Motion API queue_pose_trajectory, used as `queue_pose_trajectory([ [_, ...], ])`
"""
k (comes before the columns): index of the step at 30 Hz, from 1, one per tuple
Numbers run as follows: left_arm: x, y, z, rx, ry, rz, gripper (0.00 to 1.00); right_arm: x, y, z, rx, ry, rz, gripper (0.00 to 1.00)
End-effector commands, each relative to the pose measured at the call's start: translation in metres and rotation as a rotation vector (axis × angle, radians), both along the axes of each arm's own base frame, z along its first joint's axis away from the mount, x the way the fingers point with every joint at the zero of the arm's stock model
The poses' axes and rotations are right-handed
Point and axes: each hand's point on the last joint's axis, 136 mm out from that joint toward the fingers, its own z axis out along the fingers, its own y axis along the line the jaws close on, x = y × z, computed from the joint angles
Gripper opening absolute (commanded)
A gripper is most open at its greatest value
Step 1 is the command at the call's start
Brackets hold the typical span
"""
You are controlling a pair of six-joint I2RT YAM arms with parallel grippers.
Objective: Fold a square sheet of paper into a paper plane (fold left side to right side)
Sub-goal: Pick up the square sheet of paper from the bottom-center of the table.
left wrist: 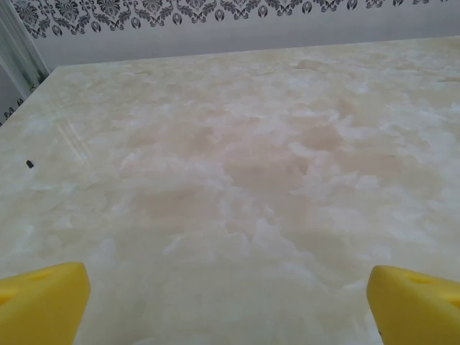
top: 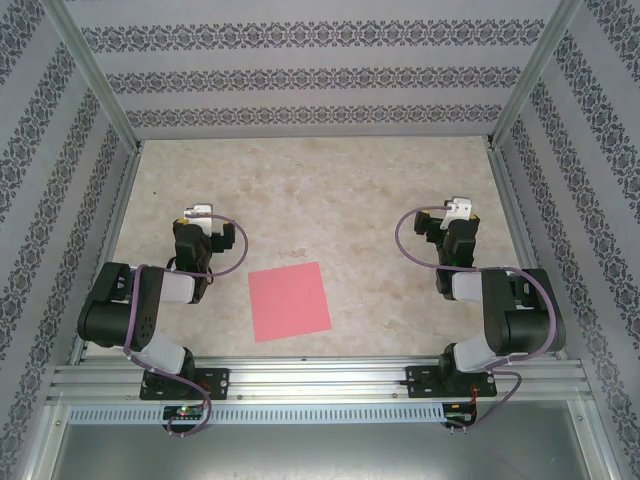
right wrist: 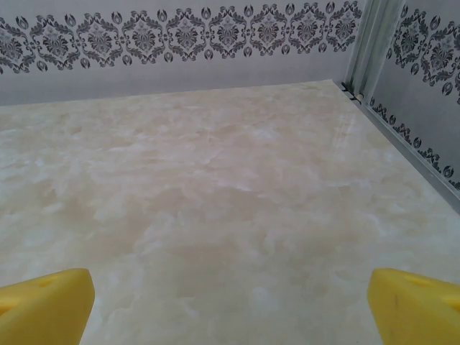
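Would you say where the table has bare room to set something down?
The table is bare across its far half, from the left hand and right hand to the back wall, and between them. The near edge is crowded: the square sheet of paper between the left arm and right arm.

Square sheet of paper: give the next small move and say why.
Probably bring the left tool down to the left edge of the square sheet of paper: it lies flat and unfolded, and that tool is open, off to its left, touching nothing.
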Motion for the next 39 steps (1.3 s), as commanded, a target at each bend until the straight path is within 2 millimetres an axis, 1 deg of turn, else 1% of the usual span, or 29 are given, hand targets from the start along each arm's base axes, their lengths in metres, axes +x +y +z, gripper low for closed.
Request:
queue_pose_trajectory([
  [1,0.006,0.001,0.01,0.007,-0.025,-0.015,1.0,0.004,0.001,0.011,-0.013,-0.039,0.018,0.98],
  [12,0.006,0.001,0.009,0.005,-0.02,-0.016,1.0,0.004,0.001,0.011,0.0,-0.037,0.026,0.98],
  [15,0.006,0.002,0.009,0.003,-0.021,-0.016,1.0,0.006,0.002,0.011,0.02,-0.033,0.06,0.98],
  [17,0.006,0.004,0.013,0.004,-0.031,0.0,1.0,0.005,0.002,0.011,0.022,-0.035,0.06,0.98],
  [19,0.004,0.009,0.028,0.002,-0.03,0.031,1.0,0.006,-0.001,0.015,0.021,-0.03,0.043,0.98],
  [21,0.001,0.009,0.053,-0.002,-0.022,0.032,1.0,0.008,-0.007,0.025,0.027,-0.02,0.006,0.98],
  [23,-0.006,0.006,0.08,-0.05,-0.021,0.028,1.0,0.006,-0.013,0.035,0.041,0.046,-0.037,0.98],
  [25,-0.014,0.001,0.101,-0.126,-0.004,0.019,1.0,0.003,-0.015,0.055,0.087,0.068,-0.068,0.98],
  [26,-0.02,-0.001,0.11,-0.194,0.018,0.034,1.0,0.001,-0.01,0.067,0.118,0.073,-0.05,0.98],
  [27,-0.026,-0.004,0.114,-0.266,0.051,0.047,1.0,-0.002,-0.005,0.079,0.149,0.075,-0.039,0.98],
  [28,-0.032,-0.007,0.114,-0.324,0.093,0.053,1.0,-0.005,-0.001,0.088,0.175,0.077,-0.036,0.98],
  [30,-0.045,-0.025,0.115,-0.462,0.163,0.019,1.0,-0.013,0.014,0.108,0.223,0.078,-0.011,0.98],
  [32,-0.06,-0.046,0.107,-0.562,0.259,-0.028,1.0,-0.022,0.034,0.117,0.252,0.114,0.03,0.98],
  [34,-0.077,-0.066,0.094,-0.613,0.368,-0.064,1.0,-0.032,0.059,0.123,0.278,0.163,0.088,0.98],
  [35,-0.087,-0.076,0.085,-0.629,0.427,-0.076,1.0,-0.036,0.07,0.122,0.291,0.191,0.111,0.98],
  [37,-0.104,-0.1,0.063,-0.66,0.55,-0.11,1.0,-0.047,0.099,0.117,0.317,0.25,0.175,0.98],
  [39,-0.123,-0.134,0.045,-0.653,0.674,-0.188,1.0,-0.059,0.133,0.105,0.314,0.321,0.244,0.98],
])
